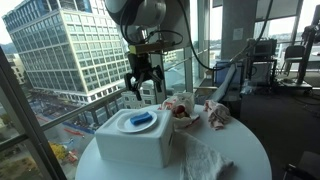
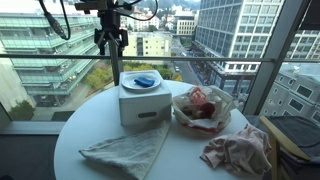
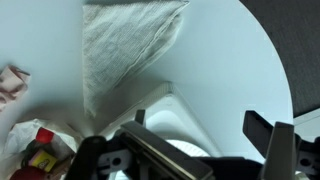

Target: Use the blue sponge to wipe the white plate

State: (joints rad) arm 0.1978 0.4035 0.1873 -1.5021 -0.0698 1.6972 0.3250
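sponge: the blue sponge is lying on the white plate, roughly in the middle, nothing touching it. Shows in both exterior views.
plate: sits flat on top of a white box, which stands on the round white table.
gripper: the gripper hangs in the air above the box, off toward one edge and not straight over the sponge, clear of sponge and plate.
jaws: spread apart, holding nothing. In the wrist view the two fingers stand wide, with the box between them far below.
towel: a crumpled pale towel lies spread on the table just beside the box.
bag: a clear plastic bag with something red in it, right next to the box on another side.
rag: a pinkish rag bunched up near the table edge, past the bag.
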